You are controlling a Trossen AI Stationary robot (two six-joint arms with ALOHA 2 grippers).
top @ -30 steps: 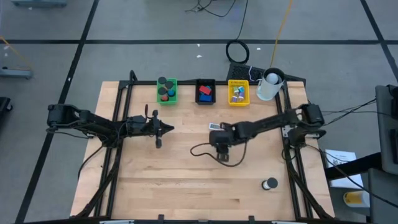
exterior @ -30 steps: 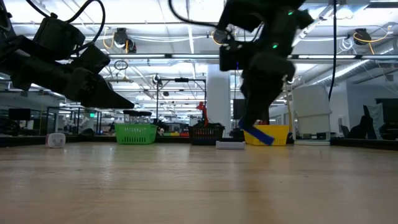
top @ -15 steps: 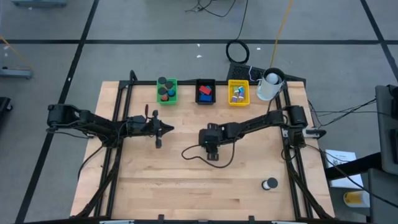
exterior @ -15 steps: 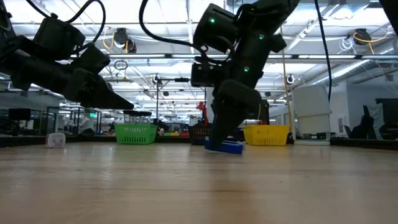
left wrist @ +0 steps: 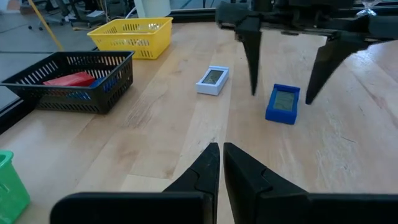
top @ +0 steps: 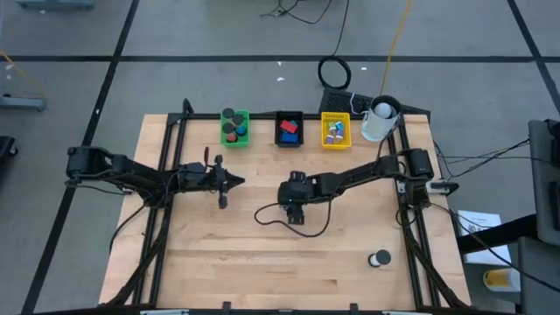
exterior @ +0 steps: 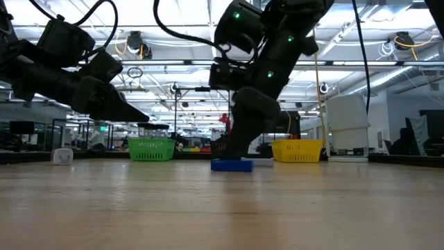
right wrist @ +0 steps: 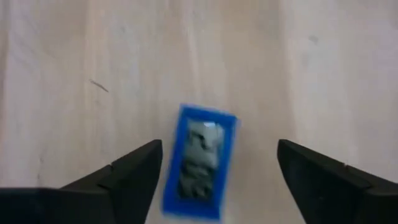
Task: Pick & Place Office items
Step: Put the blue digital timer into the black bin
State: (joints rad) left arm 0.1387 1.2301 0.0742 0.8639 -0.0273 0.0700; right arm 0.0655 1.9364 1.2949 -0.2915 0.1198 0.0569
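Dropped since the prior frame: blue block (left wrist: 283,103), now flat on the table (top: 262,254) at centre, beside a white block (left wrist: 212,80). Right gripper (left wrist: 281,74): fingers spread, straddling it, released. Left gripper (left wrist: 221,168): closed, idle. Step: release. Next: back away, leave blue block on table.

No readable text, label, brand, number or sign on anything in any view.

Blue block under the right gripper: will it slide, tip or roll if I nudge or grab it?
The blue block lies flat on the wooden table, so it should slide, not roll or tip. Its squared edges look rigid and should suit a pinch from the right gripper, open astride it. The screen-like window on top may be fragile.
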